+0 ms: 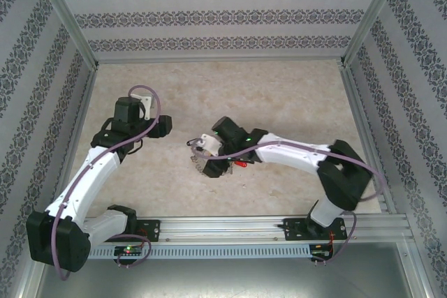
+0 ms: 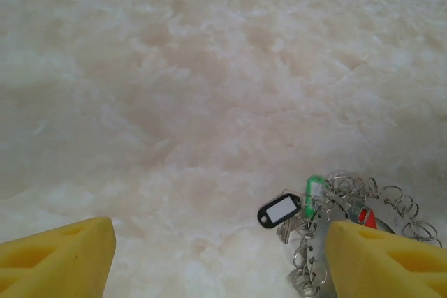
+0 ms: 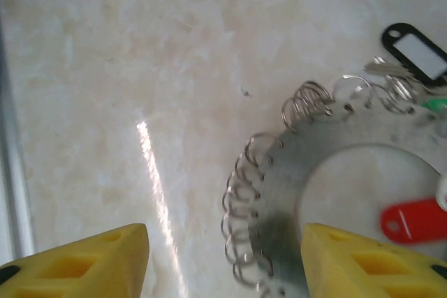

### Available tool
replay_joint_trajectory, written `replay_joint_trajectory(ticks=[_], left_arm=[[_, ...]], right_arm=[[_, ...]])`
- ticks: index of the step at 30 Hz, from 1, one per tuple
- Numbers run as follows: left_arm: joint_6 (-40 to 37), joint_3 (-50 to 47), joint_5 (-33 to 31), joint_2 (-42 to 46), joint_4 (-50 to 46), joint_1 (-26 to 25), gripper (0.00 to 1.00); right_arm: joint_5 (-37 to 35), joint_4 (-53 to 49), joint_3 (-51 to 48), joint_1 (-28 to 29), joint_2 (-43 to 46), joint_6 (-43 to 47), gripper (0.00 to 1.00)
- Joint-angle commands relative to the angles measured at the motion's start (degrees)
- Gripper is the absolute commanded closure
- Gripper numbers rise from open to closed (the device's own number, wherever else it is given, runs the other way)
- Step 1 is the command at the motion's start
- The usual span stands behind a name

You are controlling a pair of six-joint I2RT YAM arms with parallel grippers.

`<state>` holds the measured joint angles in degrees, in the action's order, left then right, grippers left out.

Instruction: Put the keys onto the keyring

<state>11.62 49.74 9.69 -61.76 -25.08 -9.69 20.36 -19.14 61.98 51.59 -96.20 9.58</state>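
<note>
Left gripper (image 2: 220, 249) and right gripper (image 3: 223, 249) gape wide near the flat, loop-fringed silvery keyring (image 3: 307, 144).

Observed: the left arm (image 1: 91, 176) folds its elbow at the near left, forearm running toward the far side, wrist turned right. The left gripper (image 1: 169, 127) has its yellow fingers (image 2: 59, 259) set wide apart, nothing between them. The right arm (image 1: 293, 153) reaches left from the near right, wrist pitched down. The right gripper (image 1: 209, 164) likewise stands parted, gripping nothing.
</note>
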Motion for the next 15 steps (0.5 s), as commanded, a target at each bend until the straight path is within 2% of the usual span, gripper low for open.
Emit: replay_joint_trajectory(ticks=[1,3,7,11,15], left_arm=[[3.76,1.09,2.07,1.45,-6.11,1.94,0.21],[4.80,-0.22,2.80,2.71,-5.66,2.60,0.21],[5.97,-2.32,4.22,4.09,-5.63,3.71,0.19],[6.38,-3.52,4.60,4.01,-5.52,4.22,0.20],[6.91,-4.31,4.88,4.28,-4.69,4.42,0.20]], right_arm=[[-4.84,-3.97,5.86,1.77,-6.87,-9.15,0.40],[-3.49,-5.63,9.14,1.75,-10.47,-14.36,0.40],[-10.12,-11.44,15.28,2.23,-15.24,-21.91,0.40],[-18.75,-20.65,22.61,4.46,-21.22,-26.07,0.41],[-20.15,-20.11,23.95,5.59,-24.10,-28.02,0.40]])
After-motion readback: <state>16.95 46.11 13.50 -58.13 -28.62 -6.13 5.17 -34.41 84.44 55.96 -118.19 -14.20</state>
